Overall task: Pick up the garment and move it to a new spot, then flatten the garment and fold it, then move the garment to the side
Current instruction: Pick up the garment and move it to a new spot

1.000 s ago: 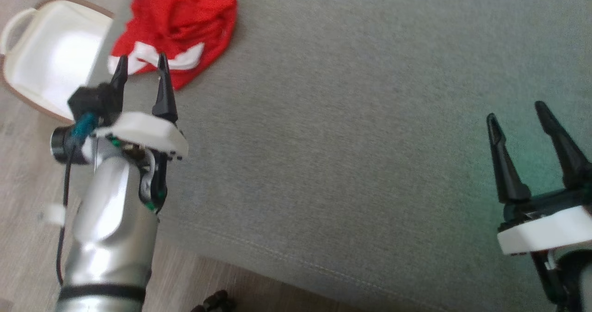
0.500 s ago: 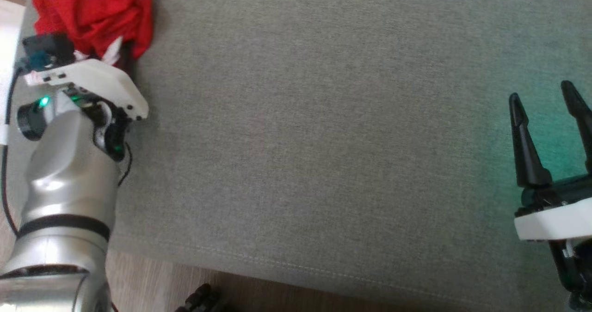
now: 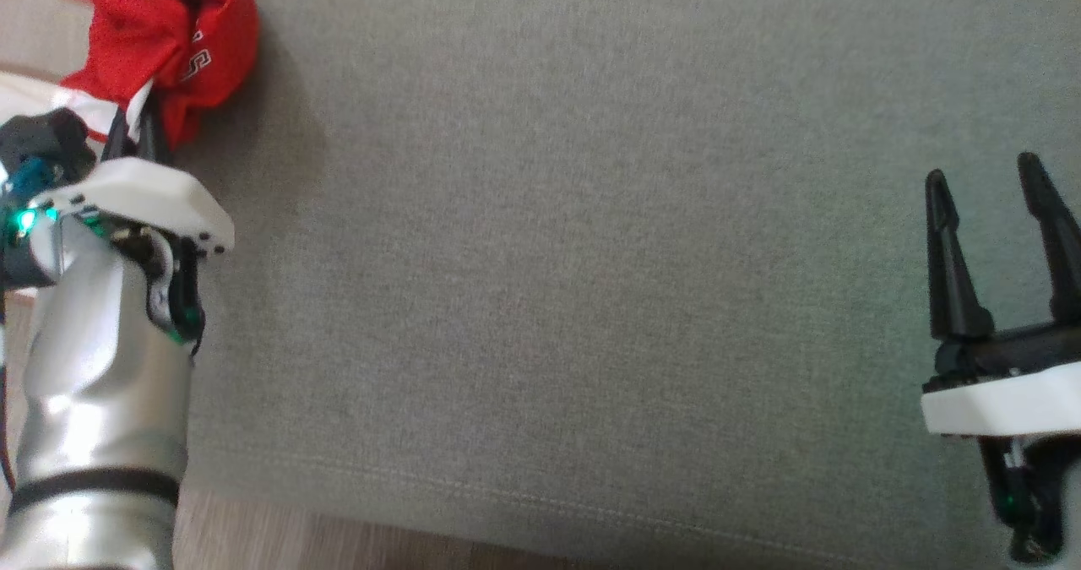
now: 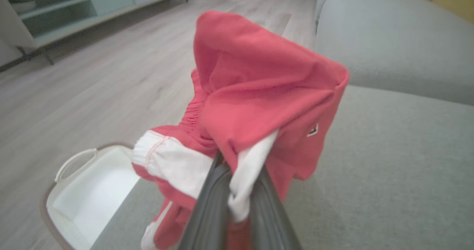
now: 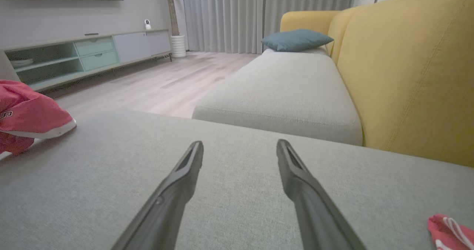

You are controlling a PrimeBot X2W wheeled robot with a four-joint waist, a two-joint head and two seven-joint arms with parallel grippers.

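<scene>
My left claw (image 4: 237, 183) is clamped on the red garment (image 4: 259, 94) at the left edge of the grey cushion (image 3: 591, 257); free space lies rightward, toward my right claw (image 3: 984, 173), fingers apart.

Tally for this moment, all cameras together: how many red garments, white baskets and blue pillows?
Red garments: 2, the garment pinched by the left gripper and a red cloth lying on the seat.
White baskets: 1, the basket.
Blue pillows: 1, the pillow.
Total: 4.
</scene>
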